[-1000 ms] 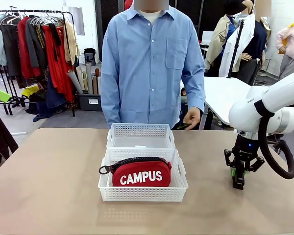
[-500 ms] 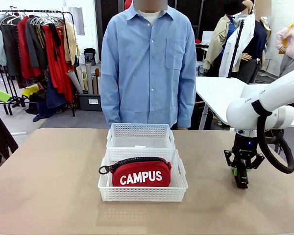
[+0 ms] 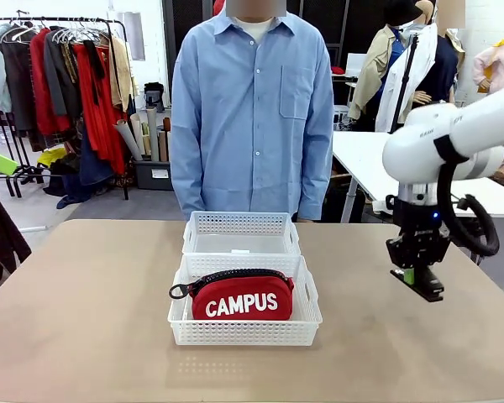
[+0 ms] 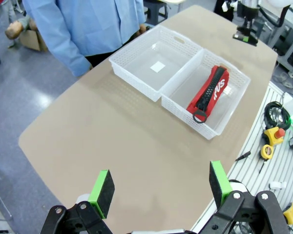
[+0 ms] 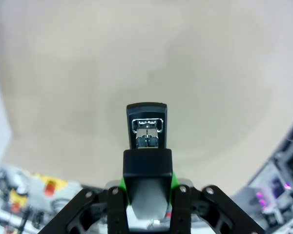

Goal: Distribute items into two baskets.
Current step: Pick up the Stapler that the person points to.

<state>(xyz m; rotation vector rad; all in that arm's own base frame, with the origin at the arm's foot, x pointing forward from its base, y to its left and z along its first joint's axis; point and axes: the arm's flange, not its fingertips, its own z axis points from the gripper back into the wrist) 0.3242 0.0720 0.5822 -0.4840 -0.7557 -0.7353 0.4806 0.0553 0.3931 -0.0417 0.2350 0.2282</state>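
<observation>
The red CAMPUS pouch lies in the nearer, wider white basket; the left wrist view has the pouch inside that basket too. Behind it the narrower basket holds only a small white label. My right gripper hangs above the table at the right, shut on the small black stapler. The right wrist view has the stapler sticking out between the fingers, over bare table. My left gripper is open, high above the table's left end.
A person in a blue shirt stands at the far edge behind the baskets. The tan table is bare to the left and right of the baskets. Cables and coloured buttons lie past the table edge in the left wrist view.
My right gripper has risen off the table with the stapler in it and shifted slightly right. The person's hand near the far basket has dropped out of sight.
</observation>
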